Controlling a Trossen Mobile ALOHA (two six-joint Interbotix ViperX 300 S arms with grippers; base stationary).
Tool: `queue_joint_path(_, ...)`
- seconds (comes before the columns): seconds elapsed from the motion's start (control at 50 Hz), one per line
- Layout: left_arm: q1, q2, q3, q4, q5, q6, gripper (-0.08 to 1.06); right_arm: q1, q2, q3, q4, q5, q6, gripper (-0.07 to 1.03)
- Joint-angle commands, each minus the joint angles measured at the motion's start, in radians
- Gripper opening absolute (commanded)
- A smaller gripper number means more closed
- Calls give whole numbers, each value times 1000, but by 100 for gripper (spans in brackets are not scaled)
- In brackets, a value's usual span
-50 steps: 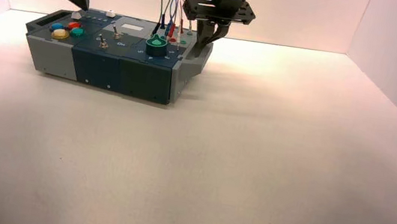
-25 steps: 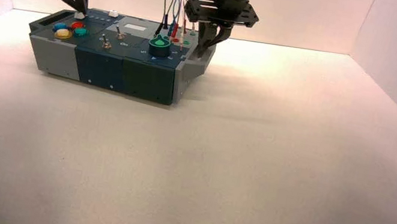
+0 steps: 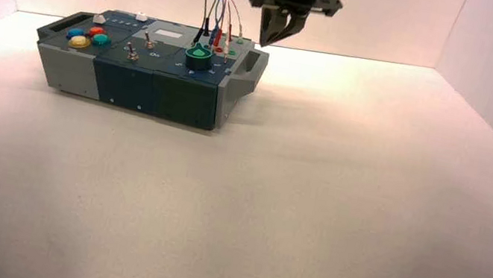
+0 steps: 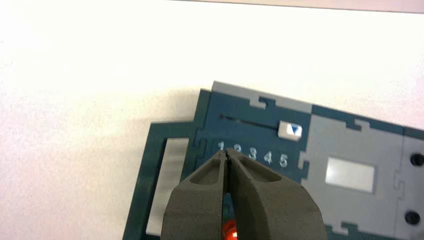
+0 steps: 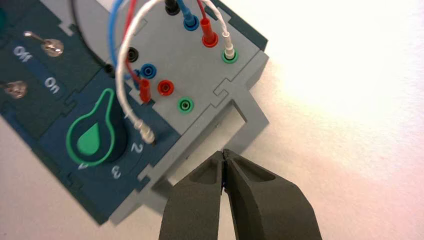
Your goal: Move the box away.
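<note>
Teal and grey panels are covering the box (image 3: 150,66), which is sitting flat on the white table (image 3: 306,217) toward the far left, close to the back wall. On its top, a cluster of round coloured buttons (image 3: 88,37) is lying near the left end, two toggle switches (image 3: 139,45) are standing at mid-panel, and a green knob (image 3: 199,56) is sitting beside looped plug wires (image 3: 217,17) near the right end. In the left wrist view, a white slider (image 4: 290,130) is resting above the numeral 5 in a row marked 1 to 5. Pale walls are enclosing the table on three sides.

Above the box's left end, the left gripper (image 4: 228,152) is hanging clear of it, fingers pressed together. Over the right-hand side handle (image 5: 207,145), the right gripper (image 5: 223,155) is hovering with its fingers also closed on nothing.
</note>
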Motion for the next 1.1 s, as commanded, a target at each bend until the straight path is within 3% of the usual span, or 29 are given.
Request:
queue_joint_path(0.02, -5, -83, 35, 2, -29, 6, -3, -2, -86, 20, -5, -18, -3, -2)
queue_joint_path(0.32, -32, -175, 143, 2, -80, 6, -3, -37, -183, 150, -5, -100, -2, -2)
queue_joint_path(0.5, -52, -264, 232, 2, -150, 6, -3, -92, -273, 250, -5, -179, 0, -2)
queue_joint_path(0.7, -55, -345, 318, 2, -235, 12, -3, -118, -290, 304, -6, -222, -3, -2)
queue_joint_path(0.98, -69, -390, 379, 2, -242, 26, -3, -124, -321, 350, -8, -273, -3, -2)
queue_joint_path(1.1, -74, -411, 417, 2, -291, 37, -3, -132, -359, 377, -8, -296, -3, -2)
